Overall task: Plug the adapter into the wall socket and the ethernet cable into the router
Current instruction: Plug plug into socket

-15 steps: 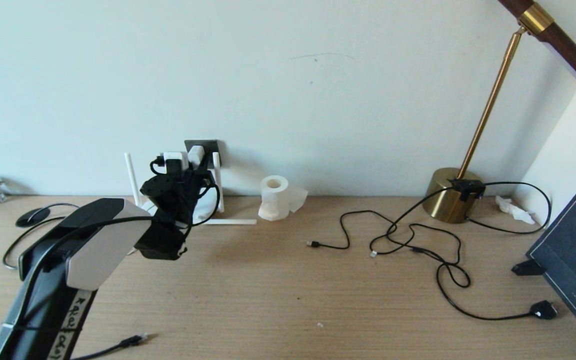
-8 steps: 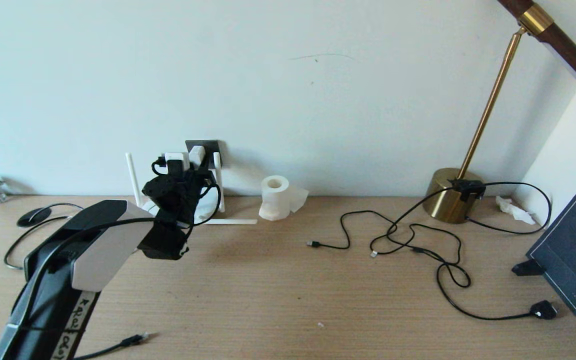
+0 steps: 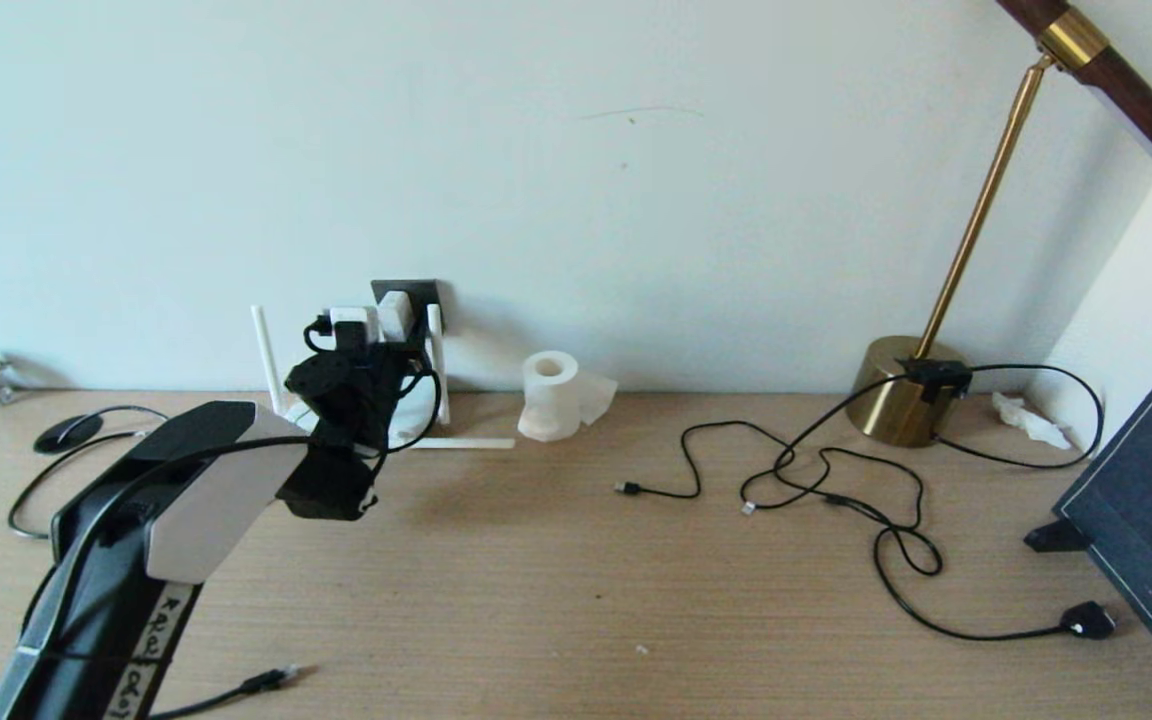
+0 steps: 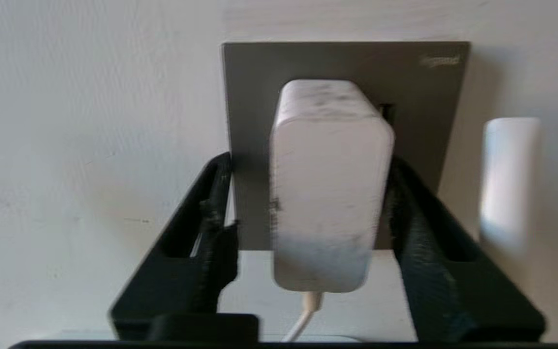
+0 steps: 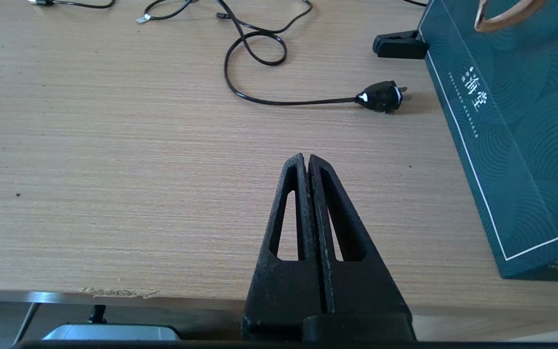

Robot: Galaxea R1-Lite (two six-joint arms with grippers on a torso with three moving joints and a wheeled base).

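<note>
Left wrist view: my left gripper stands apart around the adapter, which sits against the wall socket; the socket's small logo is unreadable. My right gripper, fingers together, hovers over the table's near edge.

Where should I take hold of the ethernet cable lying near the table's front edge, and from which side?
Grip the ethernet cable on the black boot just behind its clear-tipped plug, coming from above with the fingers across the boot's sides. It lies flat on the table, plug end free. The left end effector is open around the adapter.
</note>
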